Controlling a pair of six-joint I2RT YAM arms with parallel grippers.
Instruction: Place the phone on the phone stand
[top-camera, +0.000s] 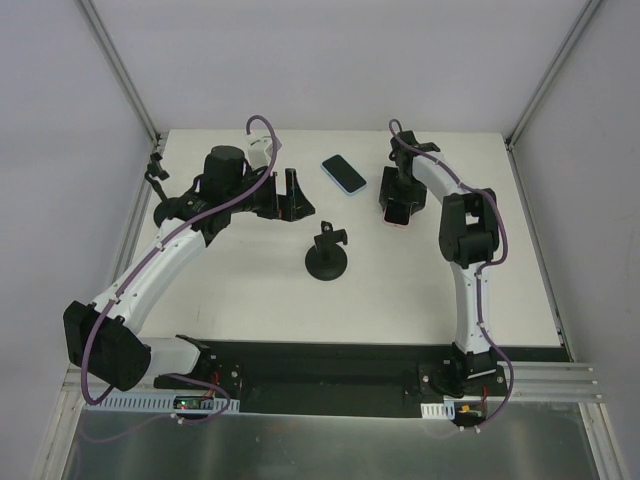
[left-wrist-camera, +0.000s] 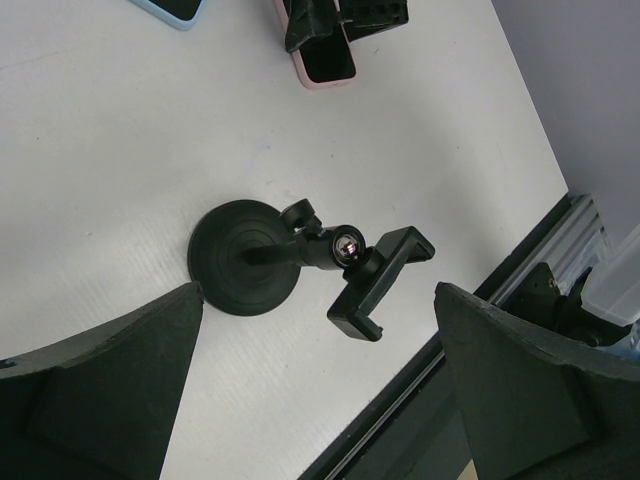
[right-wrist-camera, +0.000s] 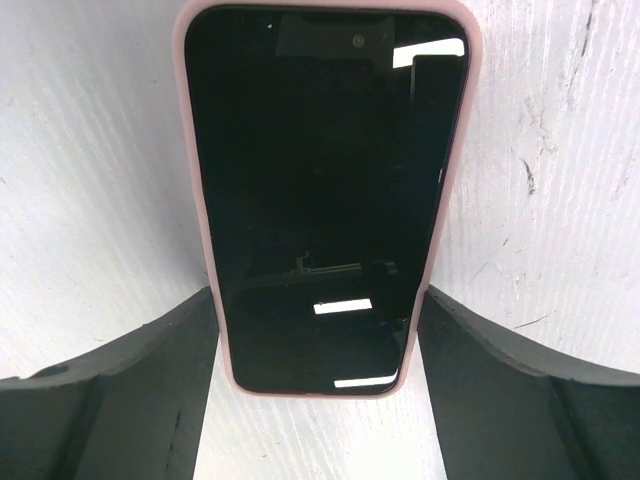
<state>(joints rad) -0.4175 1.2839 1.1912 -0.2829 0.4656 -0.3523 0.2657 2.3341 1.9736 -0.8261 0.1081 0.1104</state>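
Note:
A phone in a pink case (right-wrist-camera: 325, 190) lies screen up on the white table, and its end shows in the top view (top-camera: 397, 221). My right gripper (right-wrist-camera: 318, 330) straddles its near end, with both fingers pressed against its long sides. The black phone stand (top-camera: 327, 258) has a round base and a clamp head, and stands mid-table, left of and nearer than the pink phone. It also shows in the left wrist view (left-wrist-camera: 300, 255). My left gripper (top-camera: 291, 194) is open and empty, held above the table beyond and left of the stand.
A second phone in a light blue case (top-camera: 344, 173) lies at the back of the table between the two grippers, with its corner in the left wrist view (left-wrist-camera: 170, 10). The table's black front rail (left-wrist-camera: 480, 340) runs well in front of the stand.

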